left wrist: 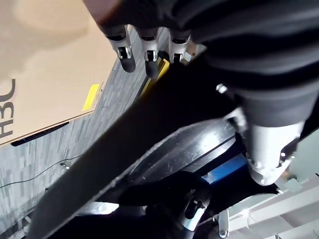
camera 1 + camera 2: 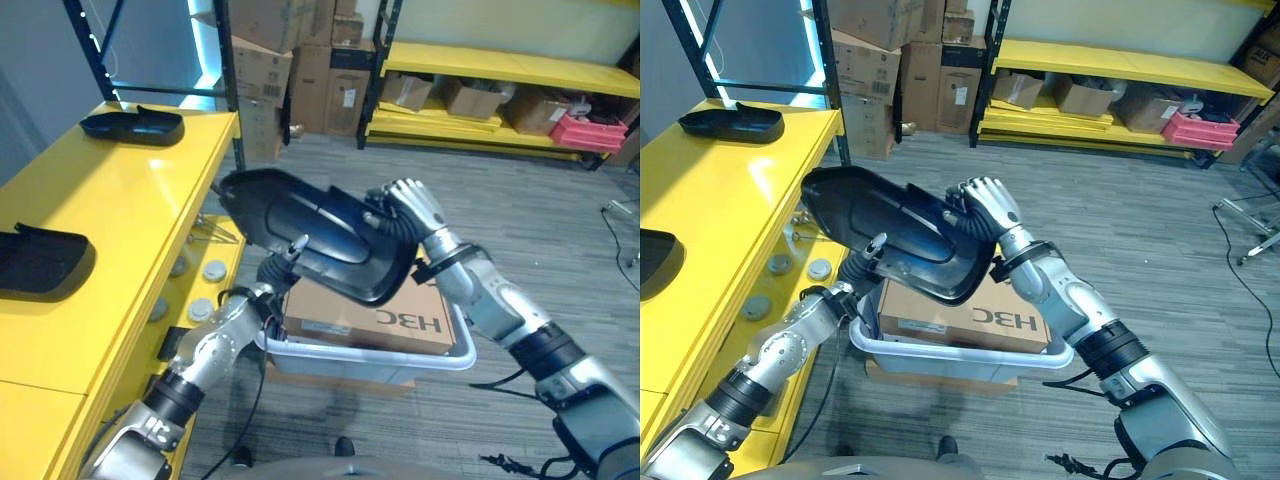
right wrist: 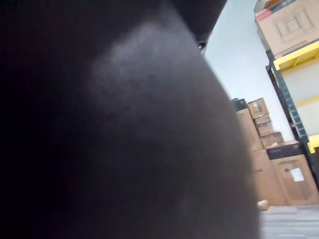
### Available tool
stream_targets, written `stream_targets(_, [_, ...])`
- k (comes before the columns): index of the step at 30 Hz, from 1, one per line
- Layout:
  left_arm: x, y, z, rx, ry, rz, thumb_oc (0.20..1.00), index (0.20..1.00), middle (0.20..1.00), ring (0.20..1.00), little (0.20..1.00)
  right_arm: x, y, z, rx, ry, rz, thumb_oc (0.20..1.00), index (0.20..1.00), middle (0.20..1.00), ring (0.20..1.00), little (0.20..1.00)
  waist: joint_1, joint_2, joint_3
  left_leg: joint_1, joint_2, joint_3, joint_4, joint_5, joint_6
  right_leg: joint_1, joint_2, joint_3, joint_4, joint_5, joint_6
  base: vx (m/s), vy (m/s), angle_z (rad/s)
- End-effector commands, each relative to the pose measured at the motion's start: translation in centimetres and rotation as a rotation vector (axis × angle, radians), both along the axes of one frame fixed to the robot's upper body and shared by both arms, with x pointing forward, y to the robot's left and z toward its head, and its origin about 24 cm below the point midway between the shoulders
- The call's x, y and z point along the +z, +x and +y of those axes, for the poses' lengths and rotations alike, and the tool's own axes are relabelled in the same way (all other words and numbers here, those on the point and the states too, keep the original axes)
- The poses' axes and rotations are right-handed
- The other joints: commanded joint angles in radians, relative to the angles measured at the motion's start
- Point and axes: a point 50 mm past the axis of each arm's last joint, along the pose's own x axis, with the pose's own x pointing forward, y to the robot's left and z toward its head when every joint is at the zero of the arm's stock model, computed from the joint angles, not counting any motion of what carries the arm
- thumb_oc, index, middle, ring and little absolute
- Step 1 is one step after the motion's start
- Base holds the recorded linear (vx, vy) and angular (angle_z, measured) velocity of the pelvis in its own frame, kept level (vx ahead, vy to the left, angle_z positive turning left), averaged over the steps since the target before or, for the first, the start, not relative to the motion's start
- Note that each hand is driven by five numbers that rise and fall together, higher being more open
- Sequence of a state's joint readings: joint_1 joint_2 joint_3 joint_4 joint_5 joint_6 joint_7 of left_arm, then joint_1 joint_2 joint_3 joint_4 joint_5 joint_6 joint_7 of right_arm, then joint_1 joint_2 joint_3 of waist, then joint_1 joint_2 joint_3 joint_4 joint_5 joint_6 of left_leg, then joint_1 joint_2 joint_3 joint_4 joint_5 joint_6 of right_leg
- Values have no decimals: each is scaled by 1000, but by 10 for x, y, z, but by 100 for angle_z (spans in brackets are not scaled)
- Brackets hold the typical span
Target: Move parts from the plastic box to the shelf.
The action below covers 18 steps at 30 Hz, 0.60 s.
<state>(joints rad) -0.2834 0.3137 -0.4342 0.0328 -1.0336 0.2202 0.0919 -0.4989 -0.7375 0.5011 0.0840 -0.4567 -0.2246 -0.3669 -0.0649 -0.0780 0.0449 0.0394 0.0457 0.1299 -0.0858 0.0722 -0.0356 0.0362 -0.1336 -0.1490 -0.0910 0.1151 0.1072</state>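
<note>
Large glossy black moulded plastic part (image 2: 320, 235) held two-handed above white plastic box (image 2: 455, 355), clearing its rim for yellow shelf (image 2: 110, 215); right hand (image 2: 412, 208) fingers curled over edge, left hand (image 2: 268, 290) underneath, grip unreadable.

The one piece of large print is a short run of dark lettering (image 2: 410, 322) on the top of the cardboard box (image 2: 350, 300) that sits in the plastic box (image 2: 370, 352). It runs along the box's near edge and stands upside down to the head camera. Beside it on the same edge lies a white label (image 2: 318, 327), and a small yellow sticker (image 1: 90, 96) is at the box's far right corner, both too fine to read. Well beyond the cardboard box, stacked cartons (image 2: 335, 75) carry illegible labels.
</note>
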Motion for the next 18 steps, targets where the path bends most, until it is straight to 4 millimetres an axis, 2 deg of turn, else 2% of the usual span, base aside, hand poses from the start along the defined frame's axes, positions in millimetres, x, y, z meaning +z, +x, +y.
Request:
stream_targets(1, [31, 20, -21, -13, -112, -113, 1000, 1000, 1000, 1000, 1000, 47, -4, 15, 149, 102, -124, 200, 200, 200, 200, 200, 23, 57, -31, 45, 17, -14, -1, -59, 3, 45, 16, -34, 8, -50, 24, 0, 0, 0])
stream_targets(3, [38, 22, -20, 23, -168, -146, 291, 291, 291, 291, 291, 40, -11, 26, 206, 160, -72, 200, 200, 200, 200, 200, 23, 57, -29, 44, 16, -15, -1, -60, 4, 44, 16, -34, 9, -50, 23, 0, 0, 0])
stream_targets(4, [40, 22, -21, 29, -196, -160, 200, 200, 200, 200, 200, 36, -14, 30, 227, 178, -53, 200, 200, 200, 200, 200, 22, 56, -27, 45, 15, -15, -1, -61, 5, 44, 15, -34, 9, -51, 22, 0, 0, 0])
stream_targets(11, [56, 20, -16, 91, -270, -304, 200, 200, 200, 200, 200, 11, -29, 52, 304, 309, 66, 200, 200, 200, 200, 200, 24, 56, -19, 43, 13, -16, -1, -63, 8, 42, 14, -35, 7, -49, 21, -6, 4, -2])
stream_targets(18, [63, 18, -4, 179, -201, -411, 200, 200, 200, 200, 200, -1, -40, 57, 334, 394, 117, 200, 200, 200, 200, 200, 32, 53, -14, 36, 3, -19, -1, -66, 13, 39, 7, -39, 5, -45, 24, -7, 13, -1])
